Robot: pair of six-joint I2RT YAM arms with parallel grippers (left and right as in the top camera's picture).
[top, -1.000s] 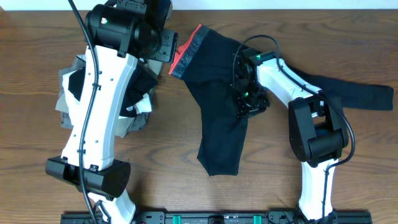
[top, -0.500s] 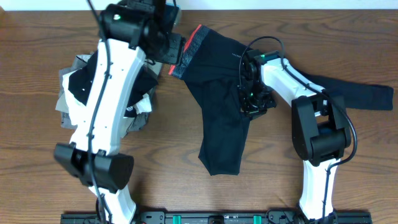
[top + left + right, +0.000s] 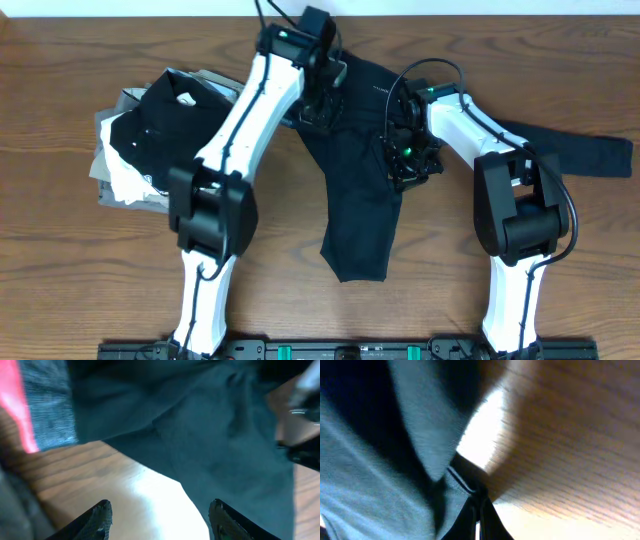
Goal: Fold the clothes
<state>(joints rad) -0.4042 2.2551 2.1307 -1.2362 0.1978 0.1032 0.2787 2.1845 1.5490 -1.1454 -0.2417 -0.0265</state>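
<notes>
Long black stretchy leggings [image 3: 350, 190], sprawled across the far middle of the brown wood-grain worktop [image 3: 60, 290]. Waist end at the far centre, under the left arm. One leg running toward the near edge and ending well past the middle of the worktop; the other stretched flat to the right, reaching almost to the right edge. Wide waistband [image 3: 47, 410] hidden in the overhead view but plain in the left wrist view: heathered grey with a coral-red strip at its edge, lying at the upper left there, bare wood just below.

Left pincer [image 3: 325, 100] [image 3: 160, 519] over the waist end, spread wide, nothing between the two dark fingertips [image 3: 97, 520]. Below them only brightly lit worktop and the black edge of the fabric. No contact with the cloth, as far as can be made out.

Right pincer [image 3: 405, 168] [image 3: 480, 510] down at the right side of the leggings, near the fork of the two legs. Pressed together, tips meeting at a seamed edge of the dark fabric, bare wood right beside. Cannot tell whether any cloth sits nipped between the tips: too blurred.

To the left of the leggings, a heap: black shirt with small white marks [image 3: 165, 105] on top, white and grey garments [image 3: 120, 185] beneath, poking out toward the near left.
</notes>
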